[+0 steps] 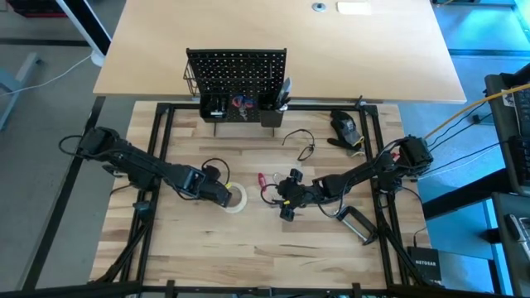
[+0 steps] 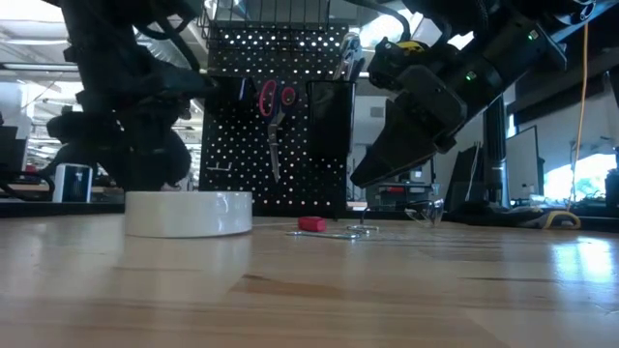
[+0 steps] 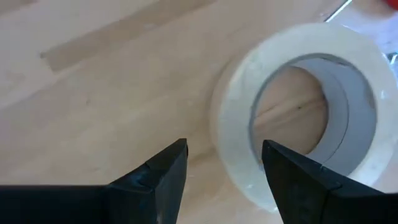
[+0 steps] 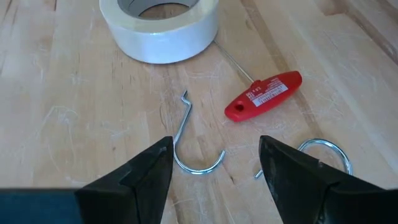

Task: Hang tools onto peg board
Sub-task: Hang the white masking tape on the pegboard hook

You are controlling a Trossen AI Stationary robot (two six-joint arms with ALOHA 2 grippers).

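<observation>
tape roll (image 3: 298, 112) lies flat on the table beside the left gripper (image 3: 224, 168), whose spread fingers should straddle its near wall squarely, then pinch; right gripper (image 4: 214, 168) hovers spread-fingered over a hook (image 4: 193, 146).

A black box (image 1: 426, 263) at the table's corner says NETGEAR. The red handle (image 4: 263, 94) has a white label, but its words are too small to read.
</observation>
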